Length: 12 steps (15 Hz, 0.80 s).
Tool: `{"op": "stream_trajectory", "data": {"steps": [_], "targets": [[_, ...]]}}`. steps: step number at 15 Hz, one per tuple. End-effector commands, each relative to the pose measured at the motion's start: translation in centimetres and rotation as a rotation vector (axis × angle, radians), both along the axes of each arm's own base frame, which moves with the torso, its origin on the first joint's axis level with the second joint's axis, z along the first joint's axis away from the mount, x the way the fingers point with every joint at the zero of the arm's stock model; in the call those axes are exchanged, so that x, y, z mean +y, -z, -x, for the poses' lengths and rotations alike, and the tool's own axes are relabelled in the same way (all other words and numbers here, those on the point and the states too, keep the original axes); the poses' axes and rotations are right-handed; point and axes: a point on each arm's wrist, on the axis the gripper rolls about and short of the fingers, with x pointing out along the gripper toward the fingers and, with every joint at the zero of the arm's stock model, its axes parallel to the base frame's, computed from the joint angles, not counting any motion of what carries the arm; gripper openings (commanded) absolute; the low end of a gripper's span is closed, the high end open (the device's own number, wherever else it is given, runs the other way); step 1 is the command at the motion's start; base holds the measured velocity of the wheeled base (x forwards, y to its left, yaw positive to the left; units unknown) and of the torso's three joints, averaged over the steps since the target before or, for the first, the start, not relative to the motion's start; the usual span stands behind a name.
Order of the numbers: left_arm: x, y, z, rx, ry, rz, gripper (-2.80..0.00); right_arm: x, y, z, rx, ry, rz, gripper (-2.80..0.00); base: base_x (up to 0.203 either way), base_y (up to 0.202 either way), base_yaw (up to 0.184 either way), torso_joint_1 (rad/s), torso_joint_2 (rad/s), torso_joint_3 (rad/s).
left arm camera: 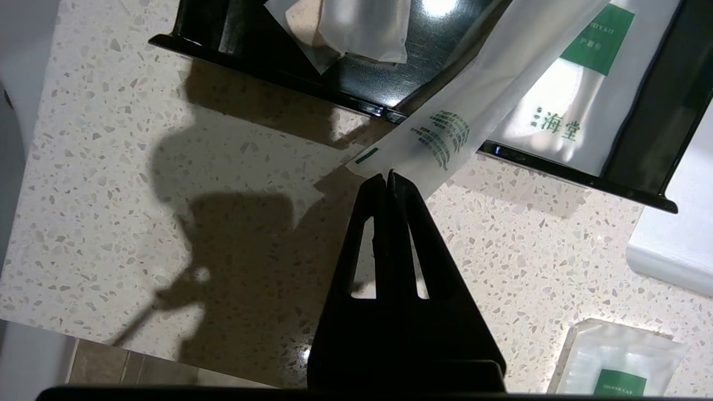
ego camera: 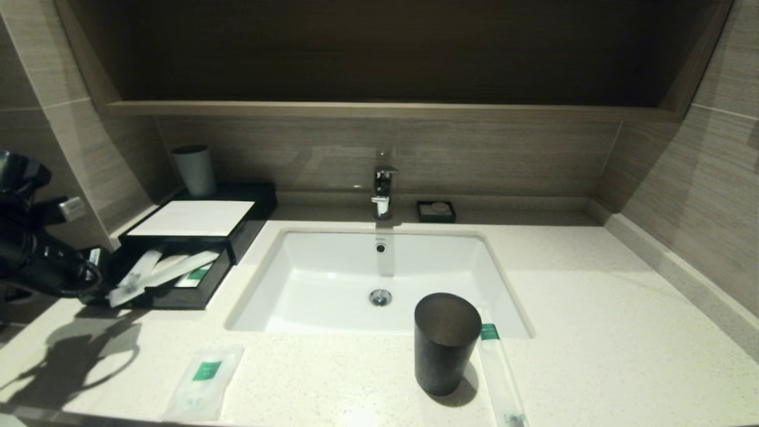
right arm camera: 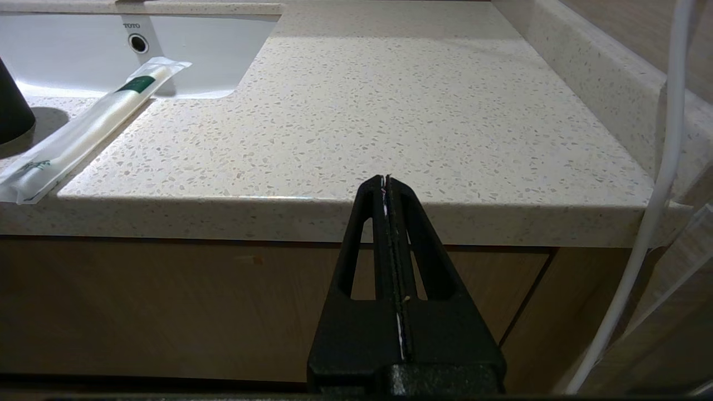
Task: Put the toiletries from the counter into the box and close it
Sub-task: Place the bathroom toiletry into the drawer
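Note:
The black box (ego camera: 193,217) stands at the counter's (ego camera: 593,308) back left with its front drawer (ego camera: 178,295) pulled out. Sachets lie in the drawer (left arm camera: 613,189), one with a green label (left arm camera: 562,111). My left gripper (left arm camera: 388,175) is shut on the end of a long sachet (left arm camera: 445,133) that slants over the drawer's rim; in the head view this sachet (ego camera: 160,274) reaches out towards the gripper (ego camera: 101,284). A flat sachet (ego camera: 204,379) lies at the counter's front left. Another long sachet (ego camera: 501,379) lies right of the cup, also in the right wrist view (right arm camera: 83,133). My right gripper (right arm camera: 387,178) is shut and empty, in front of the counter's front edge.
A dark cup (ego camera: 445,344) stands at the sink's (ego camera: 332,284) front rim. A pale cup (ego camera: 195,171) stands on the box's back. A small black soap dish (ego camera: 436,211) sits right of the tap (ego camera: 382,190). A white cable (right arm camera: 663,167) hangs at the right.

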Motion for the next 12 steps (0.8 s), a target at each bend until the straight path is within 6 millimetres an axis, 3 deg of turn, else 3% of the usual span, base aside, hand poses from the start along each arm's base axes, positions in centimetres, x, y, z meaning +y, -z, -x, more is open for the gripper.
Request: {"op": "stream_trajectory", "data": {"steps": [1,12], "targets": [[0.12,0.64,-0.29,0.024,0.006,0.005,-2.8,0.0,0.0,0.0,0.0,0.0,0.0,-2.8,0.0,0.0,0.0,0.0,0.0,0.0],[-0.48,0.23,0.13,0.006,0.018,0.02,-2.8,0.0,0.0,0.01,-0.001,0.0,0.0,-2.8,0.0,0.0,0.0,0.0,0.0,0.0]]}}
